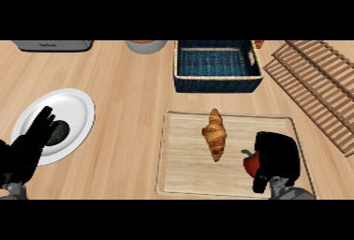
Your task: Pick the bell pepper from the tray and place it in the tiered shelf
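Note:
A red bell pepper (249, 162) with a green stem lies on the right part of the pale wooden tray (181, 159). My right hand (278, 157) covers the pepper's right side, fingers curled over it and the thumb down beside it. A croissant (216, 134) lies lengthwise in the tray's middle. The slatted wooden tiered shelf (317, 91) runs along the right edge of the view. At the lower left, my left hand (27, 147) rests open, fingers up, over the white plate's edge.
A white plate (72, 112) with a dark green object (59, 132) sits at the left. A dark blue woven basket (217, 65) stands behind the tray. A grey toaster (52, 45) and a bowl (146, 46) line the back edge.

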